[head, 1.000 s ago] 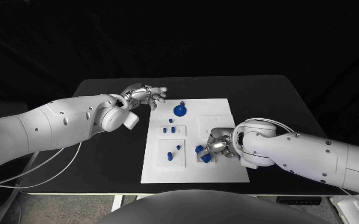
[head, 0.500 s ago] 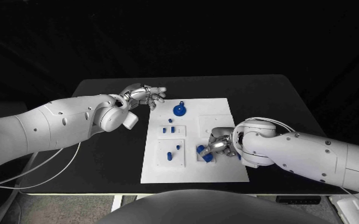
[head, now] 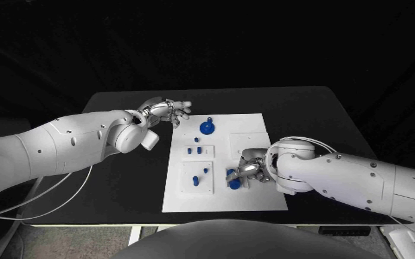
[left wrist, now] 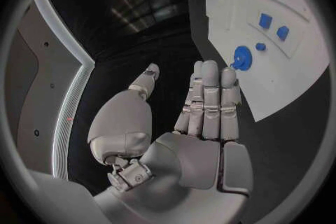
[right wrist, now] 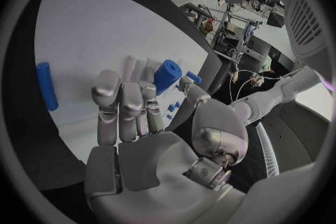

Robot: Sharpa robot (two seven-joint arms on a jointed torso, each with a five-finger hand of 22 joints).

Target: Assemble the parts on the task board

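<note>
The white task board point(head: 252, 128) lies mid-table. My right hand point(head: 250, 170) rests low over its near right part. A blue cylinder point(right wrist: 167, 75) stands tilted between that hand's thumb and fingertips point(right wrist: 148, 88), pinched there as far as I can tell; in the head view it is the blue cylinder point(head: 231, 174). A second blue cylinder point(right wrist: 46, 85) lies flat on the board beside it. My left hand point(head: 167, 110) hovers off the board's far left corner, holding nothing, with its fingers point(left wrist: 210, 95) straight.
A round blue part point(head: 208, 127) sits at the board's far side and appears as the round blue part point(left wrist: 241, 57). Small blue pegs point(head: 195, 150) stand in the middle-left plate. Two more blue pieces point(head: 197, 180) sit in the near-left plate. Black table point(head: 311, 109) surrounds the board.
My right hand has crept slightly left and toward the near edge, the blue cylinder moving with it. The left hand has stayed where it was.
</note>
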